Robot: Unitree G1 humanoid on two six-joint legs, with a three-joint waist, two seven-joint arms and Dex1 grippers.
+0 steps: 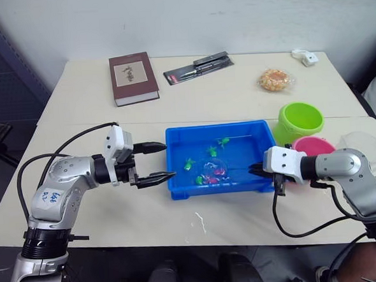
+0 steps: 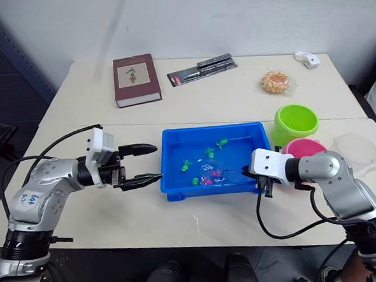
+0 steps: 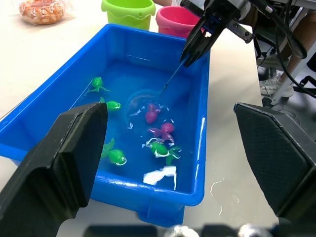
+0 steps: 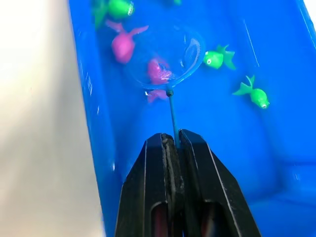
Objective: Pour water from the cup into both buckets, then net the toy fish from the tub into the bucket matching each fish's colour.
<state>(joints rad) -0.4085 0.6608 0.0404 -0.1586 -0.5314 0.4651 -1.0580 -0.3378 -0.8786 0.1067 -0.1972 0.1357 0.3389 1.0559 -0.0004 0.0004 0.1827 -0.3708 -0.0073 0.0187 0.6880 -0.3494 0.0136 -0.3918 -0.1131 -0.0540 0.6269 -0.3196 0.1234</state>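
Biggest thing here is the table (image 1: 236, 99), a pale top taking up most of the head view. Middle of the frame, a bit right of centre, sits the blue tub (image 1: 176, 156) with water in it. Left arm comes in from the lower left, and the left gripper (image 1: 156, 162) hovers just off the tub's left wall, not touching it, fingers spread wide apart with nothing between them. Right arm comes in from the lower right, and the right gripper (image 4: 174, 140) is clamped tight on the thin stick of the net (image 4: 170, 55), up at the tub's right end.

Right of the tub are the two buckets: the lime green bucket (image 1: 300, 120) in the middle right of the frame, and the pink bucket (image 1: 316, 146) just below it, partly behind the right arm. The clear cup (image 1: 366, 144) is at the far right edge, right beside the pink one.

Upper left of the frame has a dark red book (image 1: 133, 78), upper centre a flat packet with dark tools (image 1: 198, 68), and upper right a bagged snack (image 1: 276, 80).

The net's hoop is down in the water around the middle of the tub, with a pink fish (image 4: 159, 70) sitting inside the ring. Another pink fish (image 4: 122, 44) is just outside the hoop, and a few green fish (image 4: 216, 58) are scattered round it.
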